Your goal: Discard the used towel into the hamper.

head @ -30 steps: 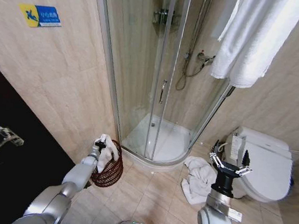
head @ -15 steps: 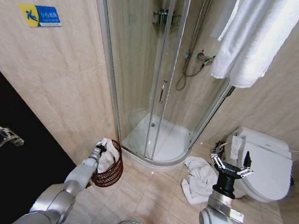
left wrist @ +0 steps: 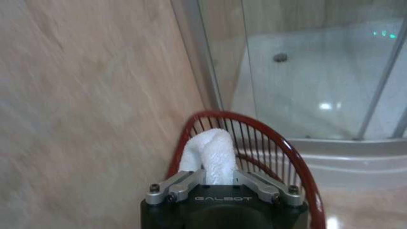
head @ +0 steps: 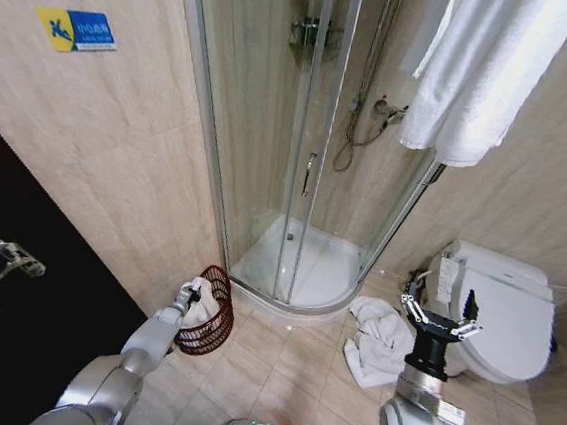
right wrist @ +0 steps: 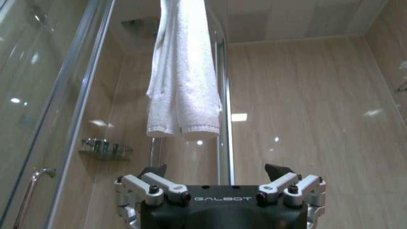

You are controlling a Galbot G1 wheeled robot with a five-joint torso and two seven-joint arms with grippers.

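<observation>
Gripping towel [left wrist: 212,155] over hamper [left wrist: 286,152], left claw [left wrist: 216,183].

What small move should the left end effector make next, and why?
Probably open: the left end effector holds the white terry towel over the dark reddish-brown wire hamper, so releasing should drop it inside. The right end effector waits raised near the toilet.

Towels, hamper and pincers, counted
Three towels: one in the hamper [head: 207,311], one hanging, one on the floor; one hamper; two pincers.
</observation>
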